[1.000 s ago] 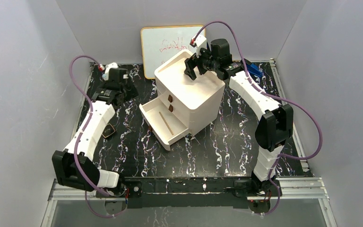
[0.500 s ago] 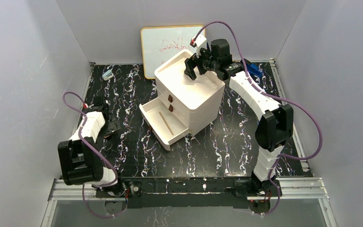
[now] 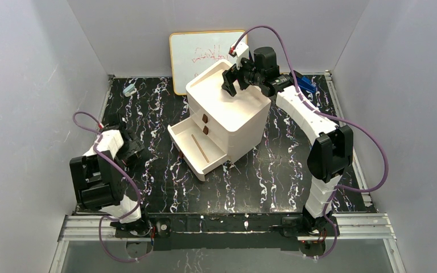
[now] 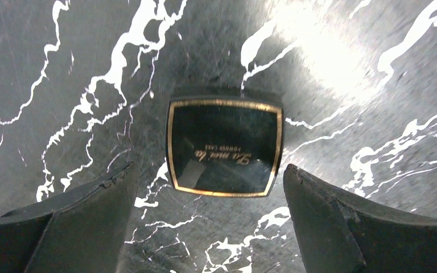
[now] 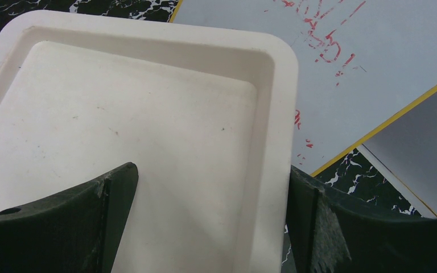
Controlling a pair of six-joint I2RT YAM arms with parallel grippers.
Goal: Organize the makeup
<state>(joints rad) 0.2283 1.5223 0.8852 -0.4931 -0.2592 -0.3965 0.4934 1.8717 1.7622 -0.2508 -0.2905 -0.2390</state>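
Observation:
In the left wrist view a dark square compact (image 4: 224, 148) with a gold border lies flat on the black marble table (image 4: 62, 68). My left gripper (image 4: 209, 166) hangs just above it, open, one finger on each side of its near edge and neither touching it. Seen from above, the left gripper (image 3: 127, 149) covers the compact. A thin stick (image 3: 199, 147) lies in the open bottom drawer of the white drawer unit (image 3: 236, 122). My right gripper (image 3: 233, 82) hovers open and holding nothing over the unit's recessed top (image 5: 148, 114), astride its right rim.
A whiteboard (image 3: 199, 54) with red scribbles leans on the back wall behind the unit. A small pale-blue object (image 3: 129, 90) lies at the far left corner. A blue object (image 3: 306, 85) sits behind the right arm. Grey walls close in on both sides.
My left arm has pulled back from the far left corner to the near left and come down over the compact, its jaws now wider. The right arm has not moved.

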